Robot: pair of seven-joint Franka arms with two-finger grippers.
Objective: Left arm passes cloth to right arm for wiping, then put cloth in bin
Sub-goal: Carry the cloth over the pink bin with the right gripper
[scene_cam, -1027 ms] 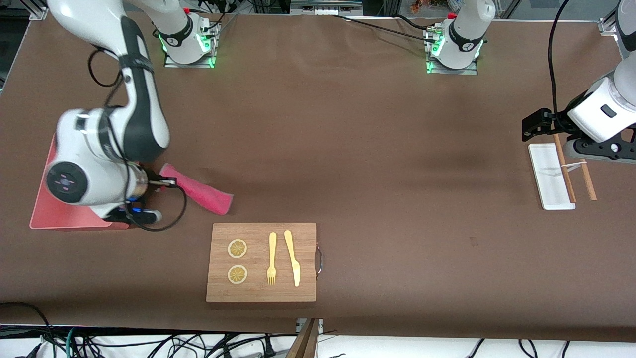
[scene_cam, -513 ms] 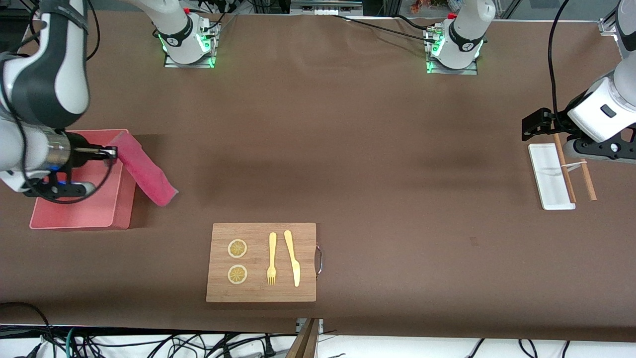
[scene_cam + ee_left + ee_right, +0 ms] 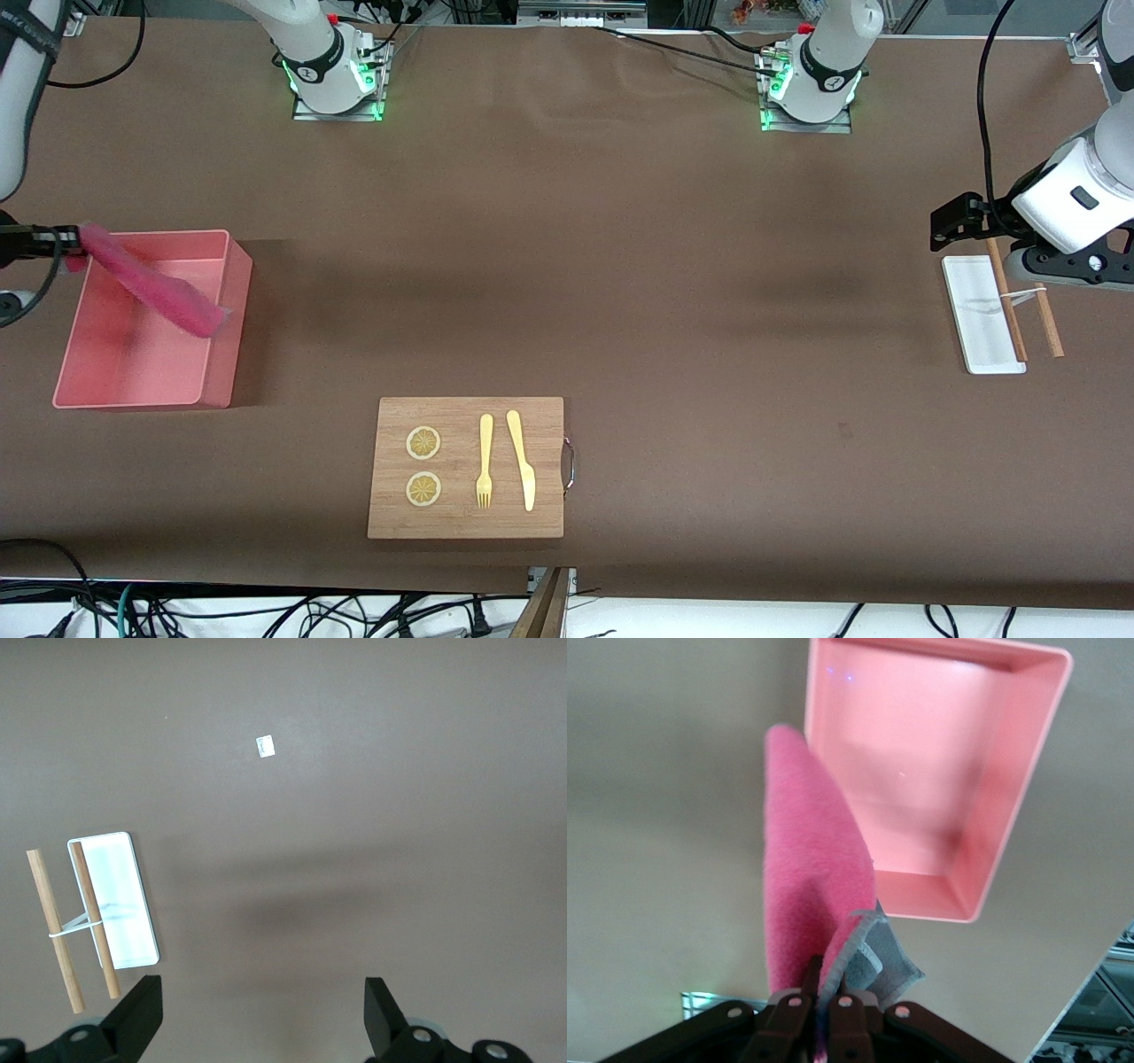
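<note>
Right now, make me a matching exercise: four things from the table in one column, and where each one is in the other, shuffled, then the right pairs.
1. cloth
2. fork
3. white tray
4. bin

A. on the wooden board
B. under the left gripper, beside two wooden sticks
C. hanging from the right gripper, over the bin
D. on the table at the right arm's end

Pairs: 1-C, 2-A, 3-B, 4-D

Cloths: one cloth
Bins: one bin
Wooden boards: one board
Lemon slices: two
Forks: one fork
Knives: one knife
White trays: one tray
Wooden sticks: two
Robot arms: two
</note>
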